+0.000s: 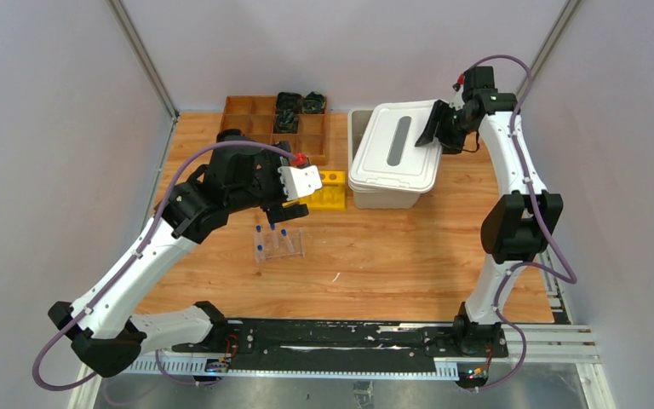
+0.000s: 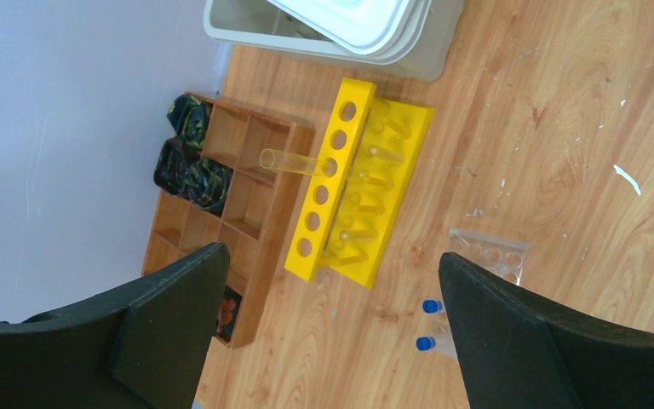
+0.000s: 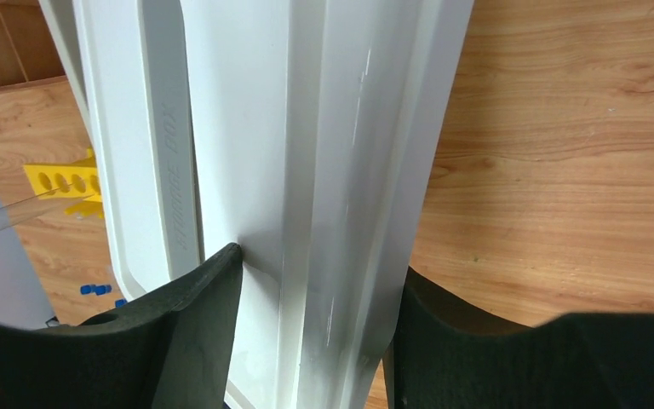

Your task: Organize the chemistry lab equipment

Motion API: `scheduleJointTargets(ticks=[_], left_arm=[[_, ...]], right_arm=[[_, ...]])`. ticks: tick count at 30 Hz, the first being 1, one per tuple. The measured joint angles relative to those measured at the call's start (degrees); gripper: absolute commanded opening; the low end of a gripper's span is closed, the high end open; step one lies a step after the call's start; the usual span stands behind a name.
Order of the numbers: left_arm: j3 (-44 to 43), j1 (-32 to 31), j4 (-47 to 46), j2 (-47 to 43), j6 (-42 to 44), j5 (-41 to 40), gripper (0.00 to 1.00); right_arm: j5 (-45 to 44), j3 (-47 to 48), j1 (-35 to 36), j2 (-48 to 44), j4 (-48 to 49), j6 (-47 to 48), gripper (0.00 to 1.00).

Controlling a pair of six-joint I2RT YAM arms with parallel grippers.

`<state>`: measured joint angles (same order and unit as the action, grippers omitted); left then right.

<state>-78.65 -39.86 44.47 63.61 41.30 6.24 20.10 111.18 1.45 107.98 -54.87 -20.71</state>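
A few blue-capped tubes [image 2: 431, 306] stand in a clear plastic rack [image 1: 278, 245] on the table. My left gripper [image 2: 332, 256] is open and empty just above it; it also shows in the top view [image 1: 283, 215]. A thin glass tube [image 2: 294, 162] sits in a hole of the yellow rack [image 2: 358, 183]. My right gripper [image 3: 319, 264] is partly open around the rim of the white lid [image 3: 306, 128], which lies askew on the white bin [image 1: 366, 198]. The dish, the triangle and the glass vessels are out of view.
The brown wooden divided tray [image 1: 255, 119] with black coiled items stands at the back left, next to the yellow rack [image 1: 328, 189]. The white bin stands at the back centre. Grey walls close in the left, right and back edges.
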Motion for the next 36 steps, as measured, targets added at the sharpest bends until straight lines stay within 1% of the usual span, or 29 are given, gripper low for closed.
scheduleJointTargets(ticks=[4,7,12,17,24,31,35,36], left_arm=[[-0.02,0.00,0.68,0.04,-0.22,0.02,1.00],[-0.09,0.02,0.92,0.04,-0.42,0.02,1.00],[-0.11,0.02,1.14,0.02,-1.01,0.26,1.00],[-0.15,0.02,1.31,0.02,-1.60,0.55,1.00],[-3.06,0.04,4.09,0.09,-4.90,3.74,1.00],[-3.21,0.04,5.86,0.20,-6.54,5.90,1.00],[-3.21,0.04,6.32,0.37,-7.02,6.78,1.00],[-3.21,0.04,6.38,0.42,-7.06,6.86,1.00]], right_arm=[[-1.77,0.15,0.44,1.14,-0.33,0.83,0.62],[-2.25,-0.15,0.42,2.19,-0.33,1.01,0.68],[-2.27,-1.68,0.42,2.67,-0.33,1.11,0.73],[-2.23,-1.81,0.44,2.67,-0.26,1.66,0.74],[-2.43,-1.79,0.87,2.78,0.17,3.13,0.77],[-3.10,-1.79,2.84,3.56,2.49,4.76,0.77],[-3.41,-1.79,3.91,3.58,3.26,5.38,0.80],[-5.09,-1.79,4.11,3.65,3.28,6.14,0.80]])
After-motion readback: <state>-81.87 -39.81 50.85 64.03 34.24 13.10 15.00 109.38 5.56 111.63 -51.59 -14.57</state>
